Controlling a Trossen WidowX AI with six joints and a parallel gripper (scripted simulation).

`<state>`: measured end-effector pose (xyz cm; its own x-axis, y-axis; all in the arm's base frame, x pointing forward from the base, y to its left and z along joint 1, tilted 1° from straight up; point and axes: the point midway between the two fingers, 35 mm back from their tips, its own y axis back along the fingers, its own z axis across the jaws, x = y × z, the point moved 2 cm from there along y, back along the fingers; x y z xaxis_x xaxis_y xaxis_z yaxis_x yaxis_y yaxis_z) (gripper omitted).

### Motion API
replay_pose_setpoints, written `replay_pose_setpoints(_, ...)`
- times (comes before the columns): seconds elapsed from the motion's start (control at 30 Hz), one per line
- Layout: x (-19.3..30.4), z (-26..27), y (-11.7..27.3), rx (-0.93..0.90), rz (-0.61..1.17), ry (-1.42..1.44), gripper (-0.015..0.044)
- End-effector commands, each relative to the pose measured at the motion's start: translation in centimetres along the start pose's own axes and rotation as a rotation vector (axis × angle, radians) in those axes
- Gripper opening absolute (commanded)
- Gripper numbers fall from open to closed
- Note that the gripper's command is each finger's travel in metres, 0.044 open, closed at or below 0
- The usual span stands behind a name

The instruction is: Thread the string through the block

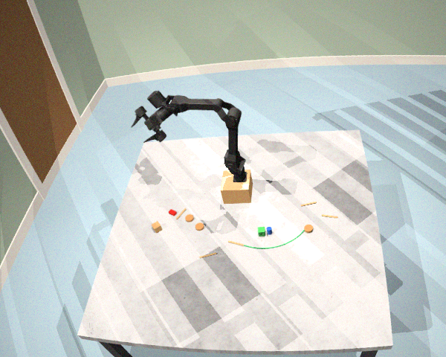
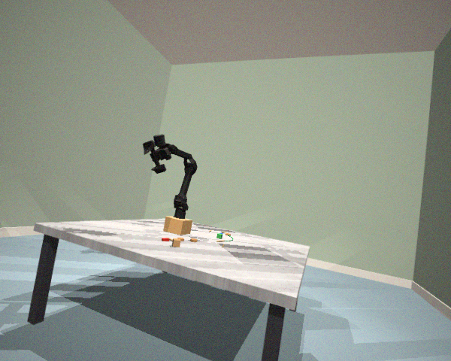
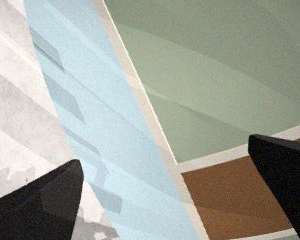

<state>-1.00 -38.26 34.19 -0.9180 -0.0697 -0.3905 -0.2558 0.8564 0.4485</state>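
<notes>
"Gripper [image 1: 137, 134] [image 2: 148, 159] [image 3: 168, 158] is hanging up high, and its jaws are standing wide apart with nothing in them. I'm steering from far away, so I'm being careful."

"Where is our stick lying?"

"The stick on the string [image 1: 236, 243] [image 2: 220, 241] is lying on the table [image 1: 235, 348] [image 2: 179, 268] [image 3: 12, 95]. The green string [image 1: 267, 248] [image 2: 232, 238] is running from it in a curve to the round button [image 1: 308, 228] [image 2: 228, 234]. I'm guessing the button is there to hold the far end down."

"And the block?"

"I'm taking the small wooden block [image 1: 156, 226] [image 2: 176, 242] to be ours. It's sitting well apart from the stick, and no string is going through it. I'm not seeing its hole, so I can't tell which way it's facing. I'm thinking we're at the very start, and opening wide is making room for the stick."

"What is each view showing you?"

"The top one is showing the whole curve of string. The side one is showing how high the arm is reaching. The wrist one is showing both fingers and a brown door [image 1: 35, 76] [image 3: 230, 200], but no stick or block, so I'm needing to turn back and come down."
</notes>
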Motion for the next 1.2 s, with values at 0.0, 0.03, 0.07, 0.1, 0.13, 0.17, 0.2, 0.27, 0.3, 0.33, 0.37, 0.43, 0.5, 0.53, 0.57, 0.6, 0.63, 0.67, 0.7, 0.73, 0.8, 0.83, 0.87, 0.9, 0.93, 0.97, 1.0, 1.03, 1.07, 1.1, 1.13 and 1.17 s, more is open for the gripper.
replay_pose_setpoints(0.0,-4.7,4.4,-3.1,-0.139,-0.088,0.072,0.044)
replay_pose_setpoints(0.03,-5.9,5.5,-3.6,-0.168,-0.108,0.091,0.044)
replay_pose_setpoints(0.07,-7.0,6.5,-4.1,-0.198,-0.128,0.111,0.044)
replay_pose_setpoints(0.1,-8.1,7.7,-4.5,-0.227,-0.147,0.131,0.044)
replay_pose_setpoints(0.13,-9.2,8.8,-4.8,-0.255,-0.167,0.153,0.044)
replay_pose_setpoints(0.17,-10.3,9.9,-5.1,-0.285,-0.188,0.169,0.044)
replay_pose_setpoints(0.2,-11.4,11.1,-5.3,-0.315,-0.209,0.185,0.044)
replay_pose_setpoints(0.27,-13.5,13.6,-5.5,-0.376,-0.251,0.22,0.044)
replay_pose_setpoints(0.3,-14.6,14.9,-5.6,-0.406,-0.27,0.239,0.044)
replay_pose_setpoints(0.33,-15.6,16.1,-5.5,-0.435,-0.29,0.258,0.044)
replay_pose_setpoints(0.37,-16.5,17.3,-5.4,-0.463,-0.307,0.278,0.044)
replay_pose_setpoints(0.43,-18.2,19.9,-5.2,-0.517,-0.339,0.332,0.044)
replay_pose_setpoints(0.5,-19.9,22.7,-4.6,-0.575,-0.371,0.397,0.044)
replay_pose_setpoints(0.53,-20.7,24.1,-4.3,-0.601,-0.387,0.429,0.044)
replay_pose_setpoints(0.57,-21.4,25.5,-3.9,-0.628,-0.402,0.462,0.044)
replay_pose_setpoints(0.6,-22.1,26.9,-3.4,-0.653,-0.417,0.496,0.044)
replay_pose_setpoints(0.63,-22.7,28.3,-2.9,-0.679,-0.432,0.531,0.044)
replay_pose_setpoints(0.67,-23.3,29.6,-2.4,-0.704,-0.447,0.567,0.044)
replay_pose_setpoints(0.7,-23.8,31.0,-1.8,-0.728,-0.462,0.604,0.044)
replay_pose_setpoints(0.73,-24.3,32.4,-1.1,-0.752,-0.477,0.642,0.044)
replay_pose_setpoints(0.8,-25.1,35.2,0.3,-0.798,-0.506,0.72,0.044)
replay_pose_setpoints(0.83,-25.4,36.6,1.1,-0.82,-0.521,0.761,0.044)
replay_pose_setpoints(0.87,-25.7,37.9,1.9,-0.841,-0.536,0.803,0.044)
replay_pose_setpoints(0.9,-25.9,39.3,2.8,-0.862,-0.55,0.846,0.044)
replay_pose_setpoints(0.93,-26.0,40.6,3.7,-0.882,-0.564,0.889,0.044)
replay_pose_setpoints(0.97,-26.1,41.9,4.6,-0.901,-0.579,0.934,0.044)
replay_pose_setpoints(1.0,-26.1,43.2,5.5,-0.919,-0.593,0.98,0.044)
replay_pose_setpoints(1.03,-26.1,44.5,6.5,-0.936,-0.607,1.027,0.044)
replay_pose_setpoints(1.07,-25.9,45.7,7.5,-0.953,-0.621,1.075,0.044)
replay_pose_setpoints(1.1,-25.8,46.9,8.5,-0.968,-0.635,1.124,0.044)
replay_pose_setpoints(1.13,-25.5,48.2,9.6,-0.983,-0.649,1.175,0.044)
replay_pose_setpoints(1.17,-25.2,49.3,10.7,-0.996,-0.664,1.227,0.044)
